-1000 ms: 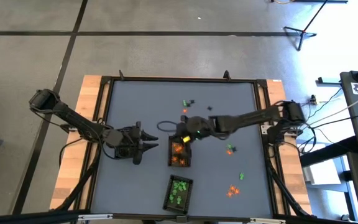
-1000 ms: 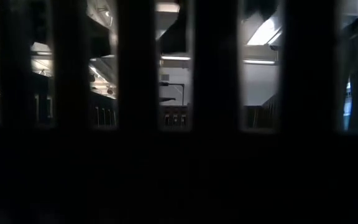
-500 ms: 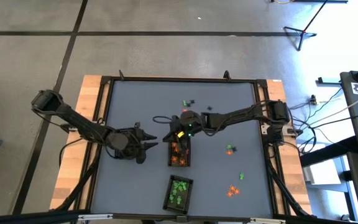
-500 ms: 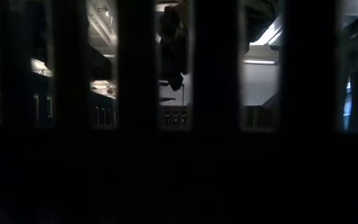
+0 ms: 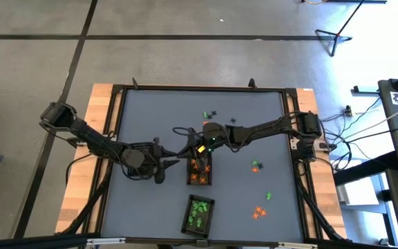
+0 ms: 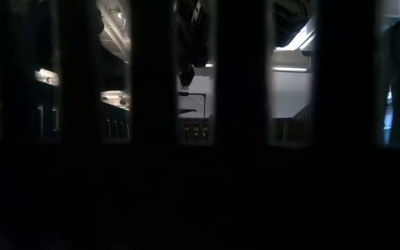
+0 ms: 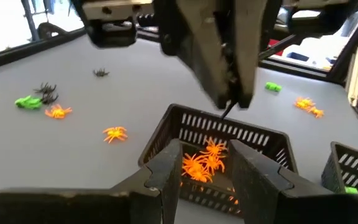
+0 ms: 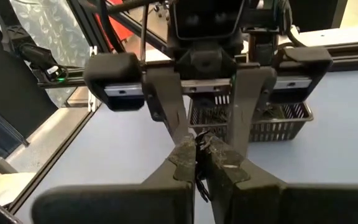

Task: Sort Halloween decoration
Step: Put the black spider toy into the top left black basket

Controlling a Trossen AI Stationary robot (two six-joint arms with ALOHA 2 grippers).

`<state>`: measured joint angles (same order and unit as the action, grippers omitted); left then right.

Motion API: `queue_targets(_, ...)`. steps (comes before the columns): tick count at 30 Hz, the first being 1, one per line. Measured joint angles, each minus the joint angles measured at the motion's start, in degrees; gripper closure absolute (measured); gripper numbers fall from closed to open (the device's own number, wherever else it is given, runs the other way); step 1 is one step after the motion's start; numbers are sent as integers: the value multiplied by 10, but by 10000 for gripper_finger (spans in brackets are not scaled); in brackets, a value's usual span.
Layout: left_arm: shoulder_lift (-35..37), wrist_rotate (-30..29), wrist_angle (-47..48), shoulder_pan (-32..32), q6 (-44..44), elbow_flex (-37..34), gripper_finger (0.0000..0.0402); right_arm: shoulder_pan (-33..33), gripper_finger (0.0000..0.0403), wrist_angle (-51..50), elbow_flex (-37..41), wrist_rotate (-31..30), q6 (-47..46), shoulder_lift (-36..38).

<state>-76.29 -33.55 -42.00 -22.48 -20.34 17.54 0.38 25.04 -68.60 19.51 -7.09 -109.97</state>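
High view: right gripper is hanging over the orange-filled tray, left gripper sitting just beside it, loose trinkets lying scattered on the counter. Low view: dark bars are blocking nearly everything. Wrist views: right fingers are pinching a black spider; left fingers are standing apart, empty, facing orange spiders in the tray.

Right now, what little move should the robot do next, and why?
Probably the right gripper should carry its black trinket a bit toward the left gripper, whose fingers wait open facing it. The right gripper hangs over the tray of orange pieces, where a black one does not belong.
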Motion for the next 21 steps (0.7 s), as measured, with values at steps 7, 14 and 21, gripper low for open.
queue_targets(7,-2,1,-26,0,16,0,278,0,384,-8,0,-5,-1,0)
queue_targets(14,-2,2,-67,0,43,0,278,0,384,-1,0,-10,-1,0)
queue_targets(21,-2,2,-70,0,44,0,278,0,384,20,0,-11,-4,0)
